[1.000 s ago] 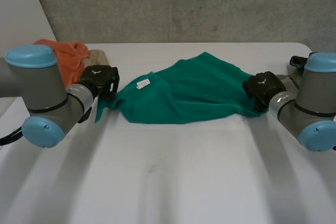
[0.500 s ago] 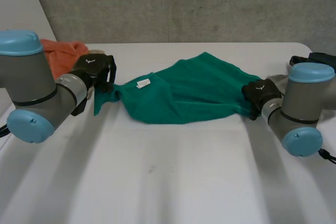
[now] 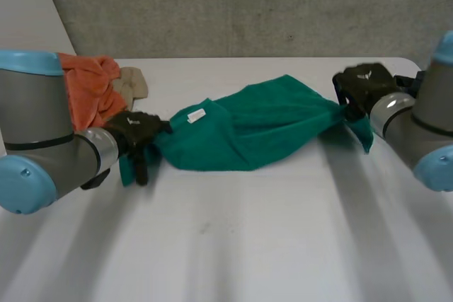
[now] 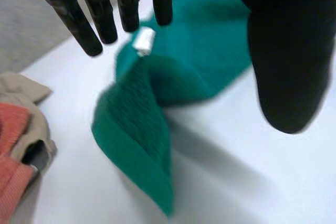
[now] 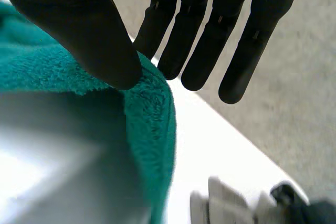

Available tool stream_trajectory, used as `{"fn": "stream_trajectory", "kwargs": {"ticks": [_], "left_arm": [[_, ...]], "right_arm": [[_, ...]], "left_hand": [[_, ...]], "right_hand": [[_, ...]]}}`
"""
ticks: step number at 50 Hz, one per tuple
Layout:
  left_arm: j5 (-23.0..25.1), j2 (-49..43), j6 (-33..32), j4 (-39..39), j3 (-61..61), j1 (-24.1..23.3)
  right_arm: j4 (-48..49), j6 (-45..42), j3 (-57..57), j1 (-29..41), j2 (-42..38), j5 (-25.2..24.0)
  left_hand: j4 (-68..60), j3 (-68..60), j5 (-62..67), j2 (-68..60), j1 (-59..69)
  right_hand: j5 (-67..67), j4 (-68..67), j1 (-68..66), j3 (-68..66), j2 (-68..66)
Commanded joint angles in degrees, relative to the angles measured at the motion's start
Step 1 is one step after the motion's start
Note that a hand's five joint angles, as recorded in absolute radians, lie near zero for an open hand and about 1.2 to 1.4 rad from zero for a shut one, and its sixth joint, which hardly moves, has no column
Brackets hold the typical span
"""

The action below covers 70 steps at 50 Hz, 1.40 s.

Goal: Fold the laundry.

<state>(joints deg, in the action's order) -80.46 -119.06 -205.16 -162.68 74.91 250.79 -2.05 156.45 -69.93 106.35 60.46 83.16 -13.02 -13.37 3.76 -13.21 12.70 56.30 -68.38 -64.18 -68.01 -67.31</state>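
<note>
White counter (image 3: 248,245), green towel (image 3: 262,129) pinched by its corner in right hand (image 3: 364,86), left hand (image 3: 134,132) loose-fingered over opposite corner.

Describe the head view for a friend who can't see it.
A green towel stretches across a white table between two black robot hands: the right hand pinches one raised corner, the left hand rests open at the opposite end. An orange cloth and a beige cloth lie bunched beyond it.
</note>
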Motion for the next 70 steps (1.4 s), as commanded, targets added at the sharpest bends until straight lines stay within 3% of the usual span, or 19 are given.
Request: {"fn": "stream_trajectory", "kwargs": {"ticks": [1, 11, 21, 24, 25, 28, 29, 31, 37, 43, 48, 52, 58, 63, 70], "left_arm": [[-0.23, 1.28, -9.39, 3.96, -2.65, -2.93], [-2.43, -7.84, -5.6, -11.77, -16.79, -8.38], [0.91, -27.96, -9.63, -10.29, -37.35, -12.16], [1.53, -31.31, -10.87, -9.67, -40.88, -12.25], [1.7, -32.8, -11.23, -9.5, -42.63, -12.25], [1.97, -34.4, -10.97, -9.58, -44.32, -12.52], [1.53, -35.01, -10.88, -9.93, -44.93, -12.78], [0.92, -35.28, -10.79, -10.98, -45.46, -12.87], [-8.99, -32.22, -10.71, -23.61, -46.87, -11.12], [-12.27, -23.08, -8.25, -37.43, -46.08, -9.0], [-15.52, -12.88, -3.15, -44.38, -43.18, -7.07], [-17.63, -6.99, -0.51, -44.74, -37.3, -4.79], [-16.32, -0.66, 1.51, -43.69, -22.28, -2.06], [-14.21, 3.82, 4.06, -42.72, -2.54, -0.04], [-8.85, 2.44, 4.33, -42.46, 16.56, 0.58]], "right_arm": [[-2.43, -0.44, -0.21, 1.92, 7.74, -5.72], [-2.6, -0.01, 0.84, 5.0, 14.16, -7.57], [-2.78, 1.31, 1.02, 6.94, 16.44, -7.75], [-2.78, 1.75, 1.02, 6.94, 16.45, -7.75], [-2.78, 2.1, 1.11, 6.94, 16.45, -7.66], [-2.6, 2.54, 1.28, 6.85, 16.18, -7.4], [-2.43, 2.54, 1.72, 6.68, 15.83, -7.31], [-2.34, 2.54, 2.25, 6.32, 15.04, -7.04], [-0.68, 0.18, 8.12, 4.48, 8.82, -3.45], [6.43, -1.85, 19.11, 4.74, 2.39, 4.02], [19.42, -3.17, 25.01, 6.14, -0.6, 11.67], [26.74, -3.96, 23.53, 7.55, -0.52, 11.85], [24.03, -4.66, 15.54, 8.87, 2.11, 10.36], [16.75, -6.33, 2.82, 8.35, 5.45, 7.47], [14.09, -7.47, -12.94, 7.2, 6.6, 4.39]], "left_hand": [[3.02, 3.37, -3.76, 3.21, -2.7], [3.02, 3.37, -3.76, 3.21, -2.7], [3.0, 3.35, -3.74, 3.19, -2.68], [-10.93, -10.58, 10.19, -10.73, 11.24], [-23.47, -23.13, 22.73, -23.28, 23.79], [-39.35, -39.0, 38.61, -39.16, 39.67], [-55.23, -54.88, 54.49, -55.04, 55.55], [-66.94, -66.59, 66.2, -66.74, 67.25], [-66.98, -66.63, 66.24, -66.79, 67.3], [-66.98, -66.63, 66.24, -66.79, 67.3], [-66.98, -66.63, 66.24, -66.79, 67.3], [-66.98, -66.63, 66.24, -66.79, 67.3], [-66.98, -66.63, 66.24, -66.79, 67.3], [-66.98, -66.63, 66.24, -66.79, 67.3], [-66.98, -66.63, 66.24, -66.79, 67.3]], "right_hand": [[13.7, -11.62, -15.82, -11.99, -12.69], [13.7, -11.62, -15.82, -11.99, -12.69], [13.7, -11.62, -15.82, -11.99, -12.69], [13.7, -11.62, -15.82, -11.99, -12.69], [13.7, -11.62, -15.82, -11.99, -12.69], [13.7, -11.62, -15.82, -11.99, -12.69], [13.7, -11.62, -15.82, -11.99, -12.69], [13.7, -11.62, -15.82, -11.99, -12.69], [13.7, -11.62, -15.82, -11.99, -12.69], [13.7, -11.62, -15.82, -11.99, -12.69], [13.7, -11.62, -15.82, -11.99, -12.69], [13.7, -11.62, -15.82, -11.99, -12.69], [13.7, -11.62, -15.82, -11.99, -12.69], [13.7, -11.62, -15.82, -11.99, -12.69], [13.7, -11.62, -15.82, -11.99, -12.69]]}}
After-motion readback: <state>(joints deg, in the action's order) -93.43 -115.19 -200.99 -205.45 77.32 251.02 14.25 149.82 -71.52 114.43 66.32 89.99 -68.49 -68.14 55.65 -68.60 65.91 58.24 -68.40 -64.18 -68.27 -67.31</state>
